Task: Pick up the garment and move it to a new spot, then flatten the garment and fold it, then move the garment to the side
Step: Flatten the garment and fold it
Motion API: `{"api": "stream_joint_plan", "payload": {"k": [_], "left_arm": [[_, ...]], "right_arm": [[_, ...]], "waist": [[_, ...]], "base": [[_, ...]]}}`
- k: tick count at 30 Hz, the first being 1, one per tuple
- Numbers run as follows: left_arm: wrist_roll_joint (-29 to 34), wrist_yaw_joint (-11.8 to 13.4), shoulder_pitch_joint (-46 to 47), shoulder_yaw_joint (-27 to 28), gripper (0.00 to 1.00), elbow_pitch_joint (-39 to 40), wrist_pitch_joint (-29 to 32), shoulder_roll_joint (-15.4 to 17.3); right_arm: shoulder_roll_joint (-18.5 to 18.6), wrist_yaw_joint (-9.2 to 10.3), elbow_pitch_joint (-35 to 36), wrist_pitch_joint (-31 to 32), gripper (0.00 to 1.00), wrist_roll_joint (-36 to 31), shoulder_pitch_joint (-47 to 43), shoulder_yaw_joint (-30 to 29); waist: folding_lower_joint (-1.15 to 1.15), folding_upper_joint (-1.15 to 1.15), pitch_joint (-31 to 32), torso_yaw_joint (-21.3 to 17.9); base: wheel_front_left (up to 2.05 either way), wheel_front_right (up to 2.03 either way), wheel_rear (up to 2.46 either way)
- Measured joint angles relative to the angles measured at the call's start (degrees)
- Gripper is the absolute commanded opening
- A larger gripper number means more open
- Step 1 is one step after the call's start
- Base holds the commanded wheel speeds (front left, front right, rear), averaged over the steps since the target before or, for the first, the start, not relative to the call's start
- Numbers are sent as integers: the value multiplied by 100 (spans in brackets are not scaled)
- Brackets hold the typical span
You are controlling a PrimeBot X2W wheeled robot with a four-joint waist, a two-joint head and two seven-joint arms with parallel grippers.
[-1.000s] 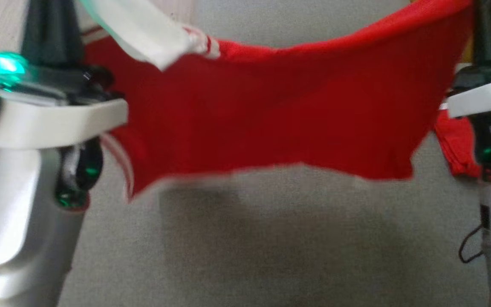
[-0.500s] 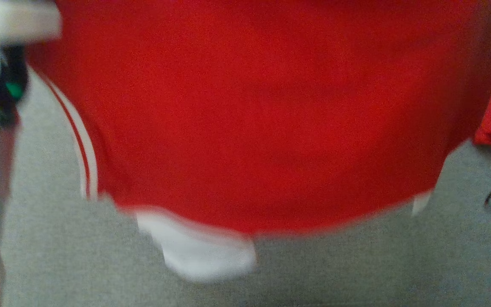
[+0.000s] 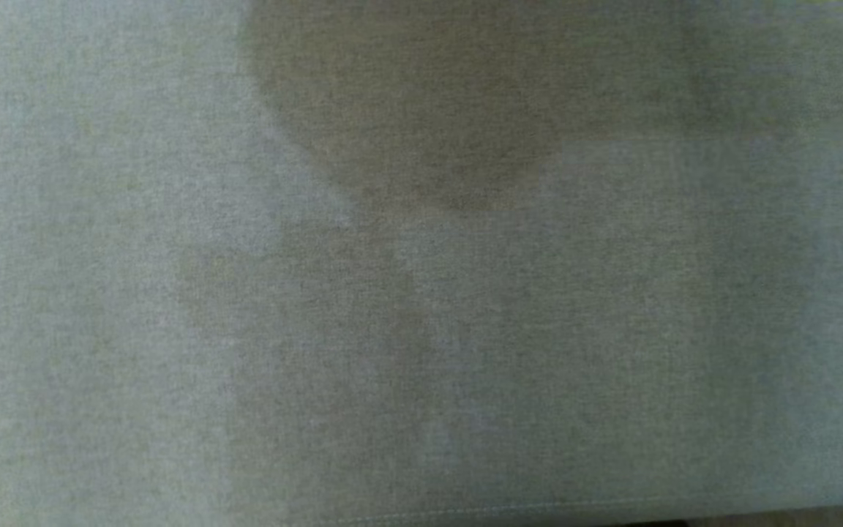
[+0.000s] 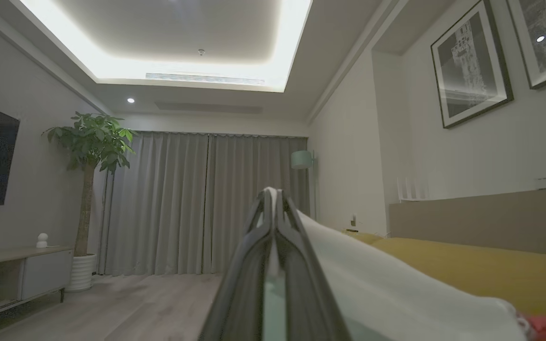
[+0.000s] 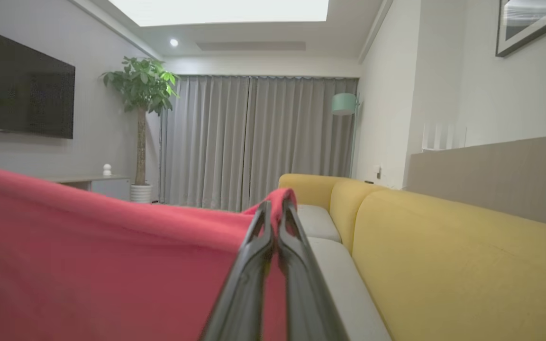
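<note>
Curtains [image 4: 206,203] behind, garment [image 5: 112,265] stretches sideways between end effectors [image 4: 273,195] [image 5: 273,204].

Home living room: sofa [image 5: 443,246], television [image 5: 17,80], curtains [image 5: 254,142], plant [image 5: 140,90].

The garment [image 5: 88,246] is soft, matt red cloth; its white panel [image 4: 372,284] looks smoother. The sofa [image 5: 443,246] wears matt yellow fabric of fine weave, and its seat cushion [image 3: 421,293] is coarser grey woven cloth. Beyond the sofa hang matt grey cloth curtains [image 5: 254,142]; beside it the floor [image 4: 150,303] is pale wood with a satin finish. The right gripper [image 5: 276,204] has smooth dark fingers [image 5: 249,274], faintly glossy.
</note>
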State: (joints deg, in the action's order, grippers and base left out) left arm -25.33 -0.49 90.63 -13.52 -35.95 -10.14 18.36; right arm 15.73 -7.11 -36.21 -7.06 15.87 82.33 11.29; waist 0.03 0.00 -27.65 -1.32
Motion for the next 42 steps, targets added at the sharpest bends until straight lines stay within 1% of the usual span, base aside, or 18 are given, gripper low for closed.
{"api": "stream_joint_plan", "payload": {"k": [4,8,11,12,13,17,19,22,24,27,30,34,36,42], "left_arm": [[234,-174,36,-236,0,-568,-336,-125],[272,-291,-410,-346,0,-746,-465,-325],[316,-370,-1174,-369,0,-680,-463,-461],[349,-419,-1863,-327,0,-409,-464,-495],[375,-450,-2192,-328,0,-348,-464,-506],[471,-560,-3381,-416,0,-288,-463,-509],[535,-563,-3851,-539,0,-326,-461,-442],[624,-615,-4338,-765,0,-438,-339,-257],[597,-665,-4616,-924,0,-409,-70,-118],[405,-701,-5082,-1222,0,-112,383,110],[109,-711,-5583,-1696,0,499,847,409],[-314,-711,-6131,-2167,0,1424,1446,945],[-503,-711,-6360,-2291,0,1846,1715,1216],[-1060,-711,-7153,-2502,0,2924,2460,1928]], "right_arm": [[-80,0,-890,-378,0,-30,130,265],[-31,0,-1452,-495,0,148,-116,599],[36,0,-1824,-480,0,369,-621,921],[124,0,-2033,-360,0,548,-1047,1138],[182,0,-2116,-272,0,658,-1246,1224],[487,0,-2212,138,0,1129,-1861,1657],[584,0,-2179,411,0,1404,-2087,1876],[801,0,-1962,945,0,1846,-2447,2283],[946,0,-1733,1290,0,2114,-2727,2603],[1177,0,-1400,1740,0,2575,-3111,2964],[1421,0,-1031,2120,0,3053,-3405,3243],[1782,0,-639,2428,0,3459,-3655,3549],[1914,0,-475,2539,0,3660,-3768,3657],[2112,0,40,2978,0,4205,-4180,4052]], "waist": [[-1,0,-53,86],[-4,0,17,226],[-3,0,120,323],[-4,0,217,376],[-4,0,267,411],[-3,0,504,534],[-4,0,665,573],[-4,0,930,625],[-5,1,1122,650],[-5,1,1401,673],[-5,1,1651,692],[-5,1,1906,721],[-4,1,2008,733],[-4,1,2336,709]], "base": [[0,0,0],[0,0,0],[0,0,0],[0,0,0],[0,0,0],[0,0,0],[0,0,0],[0,0,0],[0,0,0],[0,0,0],[0,0,0],[0,0,0],[0,0,0],[0,0,0]]}}
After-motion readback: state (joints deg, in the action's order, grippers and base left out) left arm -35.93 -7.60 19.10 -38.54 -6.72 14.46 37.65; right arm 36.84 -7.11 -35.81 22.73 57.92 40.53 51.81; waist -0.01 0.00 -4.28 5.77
